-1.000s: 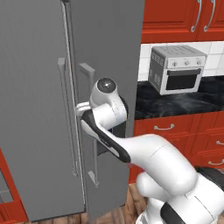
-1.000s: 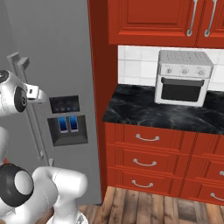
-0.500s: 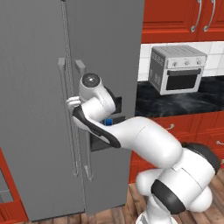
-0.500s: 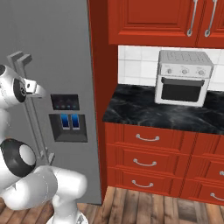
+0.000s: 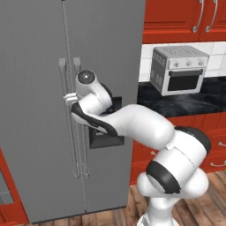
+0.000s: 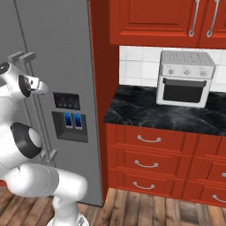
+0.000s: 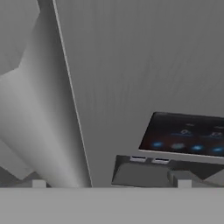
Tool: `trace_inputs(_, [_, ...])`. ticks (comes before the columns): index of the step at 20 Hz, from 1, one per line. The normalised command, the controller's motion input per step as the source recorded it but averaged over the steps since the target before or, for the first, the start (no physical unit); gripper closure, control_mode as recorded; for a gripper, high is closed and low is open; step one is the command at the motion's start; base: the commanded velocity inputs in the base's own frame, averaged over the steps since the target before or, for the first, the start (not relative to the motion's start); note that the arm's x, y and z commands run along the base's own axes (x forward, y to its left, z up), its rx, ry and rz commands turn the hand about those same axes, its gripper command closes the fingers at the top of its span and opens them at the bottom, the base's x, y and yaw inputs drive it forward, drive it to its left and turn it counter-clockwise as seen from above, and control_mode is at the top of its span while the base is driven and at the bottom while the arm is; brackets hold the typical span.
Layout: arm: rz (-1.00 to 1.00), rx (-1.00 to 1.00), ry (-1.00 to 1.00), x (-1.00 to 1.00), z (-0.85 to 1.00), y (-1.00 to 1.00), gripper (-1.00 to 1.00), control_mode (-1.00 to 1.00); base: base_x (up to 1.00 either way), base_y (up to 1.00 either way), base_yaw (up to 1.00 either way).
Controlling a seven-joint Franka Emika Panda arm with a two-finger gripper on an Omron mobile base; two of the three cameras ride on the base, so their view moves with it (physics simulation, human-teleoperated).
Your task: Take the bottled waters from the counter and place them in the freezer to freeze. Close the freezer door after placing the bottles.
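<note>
The freezer door (image 5: pixel 110 53) is the narrow grey one with the dark dispenser panel (image 6: pixel 68 119), and it stands shut. Its long vertical handle (image 5: pixel 78 132) runs beside the handle of the neighbouring door. My gripper (image 5: pixel 68 97) is open and right up against these handles at about chest height, holding nothing. In the hand view the handle (image 7: pixel 39 131) looms large on the left, close to one fingertip (image 7: pixel 38 183), with the dispenser panel (image 7: pixel 183 135) on the right. The black counter (image 6: pixel 154 110) lies to the right of the freezer. The bottled waters are out of view.
A silver toaster oven (image 6: pixel 183 84) stands on the counter against the white tiled wall. Red drawers (image 6: pixel 148 152) sit below the counter and red cabinets (image 6: pixel 154 22) hang above it. A tall red panel (image 6: pixel 103 88) flanks the freezer. The floor is wood.
My arm has swung left across the freezer door, carrying the hand a little further left at the door handles. The jaws have stayed open.
</note>
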Motion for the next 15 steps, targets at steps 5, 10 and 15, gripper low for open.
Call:
trace_inputs(5, [-0.01, 0.00, 0.00, 0.53, 0.00, 0.00, -1.00, -1.00, 0.00, 0.00, 0.00])
trace_inputs(10, [-0.01, 0.00, 0.00, 0.53, 0.00, 0.00, -1.00, -1.00, 0.00, 0.00, 0.00])
trace_inputs(15, [-0.02, 0.00, 0.00, 0.52, 0.00, 0.00, -1.00, -1.00, 0.00, 0.00, 0.00])
